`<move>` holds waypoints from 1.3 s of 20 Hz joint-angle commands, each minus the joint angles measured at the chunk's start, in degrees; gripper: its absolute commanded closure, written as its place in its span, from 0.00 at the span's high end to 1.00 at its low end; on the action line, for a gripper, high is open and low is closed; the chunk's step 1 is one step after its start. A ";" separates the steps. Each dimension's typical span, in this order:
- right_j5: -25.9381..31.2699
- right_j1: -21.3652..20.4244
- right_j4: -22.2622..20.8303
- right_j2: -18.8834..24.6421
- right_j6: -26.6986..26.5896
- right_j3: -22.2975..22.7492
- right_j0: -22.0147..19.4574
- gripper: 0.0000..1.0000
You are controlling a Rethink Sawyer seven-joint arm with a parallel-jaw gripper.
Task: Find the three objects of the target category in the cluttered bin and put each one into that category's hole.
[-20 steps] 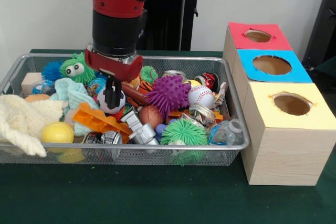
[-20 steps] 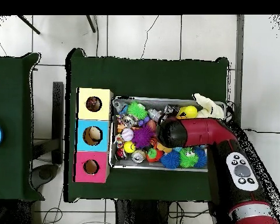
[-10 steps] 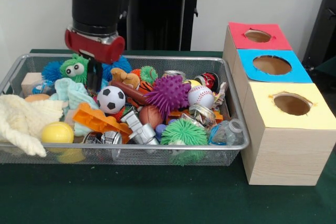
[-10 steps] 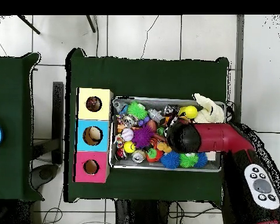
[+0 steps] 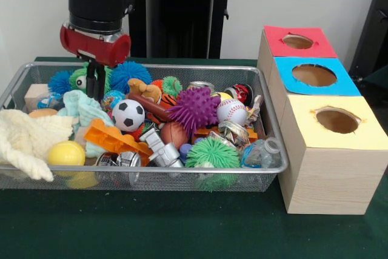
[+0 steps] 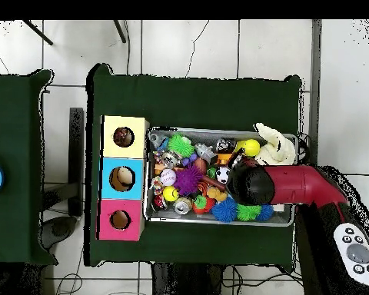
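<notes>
Gripper [image 5: 92, 84] upright above green googly-eyed toy [image 5: 79, 79] in bin [image 5: 267, 113].

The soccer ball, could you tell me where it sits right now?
In the front view the soccer ball lies left of centre in the bin, between the orange toy and the purple spiky ball.

My red arm [image 6: 295, 187] reaches in from the right over the right part of the wire bin [image 6: 218, 221], its dark round end [image 6: 249, 184] hiding whatever lies beneath; my gripper itself is hidden under it; left of that end I see a soccer ball [image 6: 223, 174], a purple spiky ball [image 6: 189, 180], a baseball [image 6: 167, 177] and a green spiky ball [image 6: 180, 144]; a yellow ball [image 6: 252, 146] and a cream cloth [image 6: 275, 146] lie at the bin's far right; touching the bin's left side stands a wooden box [image 6: 123, 178] with yellow, blue and red tops, each with a hole; all rests on a dark green table [image 6: 195, 96].
</notes>
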 commanded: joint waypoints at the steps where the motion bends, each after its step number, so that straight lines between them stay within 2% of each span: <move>1: 3.19 1.26 -5.39 5.51 -18.35 5.67 -1.95 0.00; 13: 1.75 -2.96 -6.05 7.44 -17.46 12.54 -4.99 0.00; 16: 4.27 -5.23 -4.36 8.91 -18.28 14.01 -5.76 0.00; 26: 7.14 -14.16 -0.67 12.24 -18.10 21.27 -8.22 0.00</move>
